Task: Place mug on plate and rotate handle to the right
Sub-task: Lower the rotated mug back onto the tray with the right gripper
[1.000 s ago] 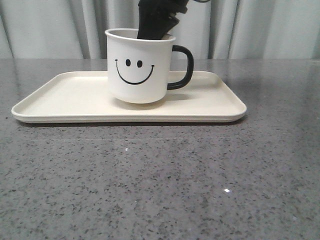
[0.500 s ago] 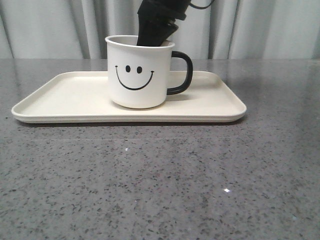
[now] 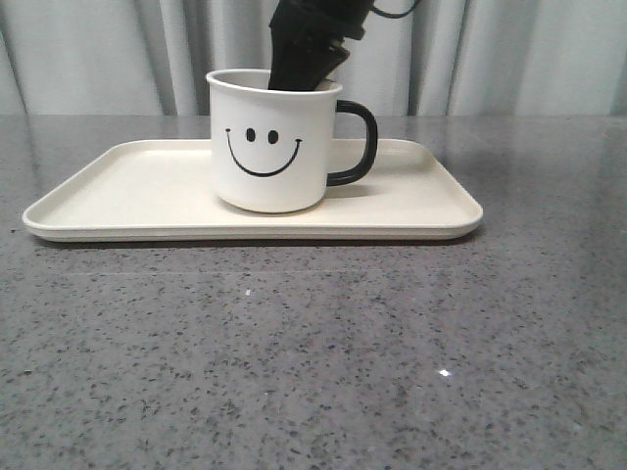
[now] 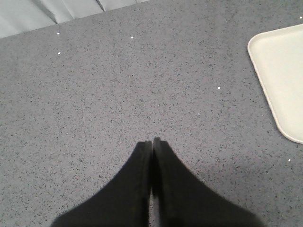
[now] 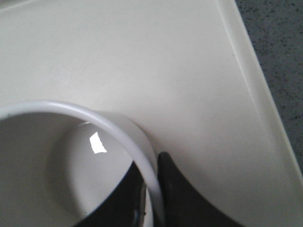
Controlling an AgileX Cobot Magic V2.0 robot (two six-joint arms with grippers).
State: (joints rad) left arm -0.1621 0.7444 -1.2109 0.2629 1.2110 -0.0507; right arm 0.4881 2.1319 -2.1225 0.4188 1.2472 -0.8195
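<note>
Front view: I see the mug point(image 3: 273, 140) upright on the plate point(image 3: 127, 196), a little right of the plate's middle, smiley face toward the near edge of the desk point(image 3: 313, 362). The handle point(image 3: 357, 143) points toward the desk's right edge. The plate lies across the far half of the desk, long side parallel to the near edge. My right gripper point(image 3: 306, 61) drops from above into the mug's mouth at the far side of the rim; the mug wall hides the fingertips here.

Left wrist view: left gripper point(image 4: 152, 143) hangs over bare desk, jaws pressed together with only a hairline seam between them, holding nothing. Two rounded corners of the plate point(image 4: 279, 75) show off to one side, well apart from the fingers.

Right wrist view: right gripper point(image 5: 152, 182) straddles the mug's rim point(image 5: 118, 130), one finger inside the cup, the other outside against the wall. Jaws narrowly parted, just the rim's thickness, pinching the mug wall. Plate surface point(image 5: 180, 80) lies beneath, desk beyond its rim.
</note>
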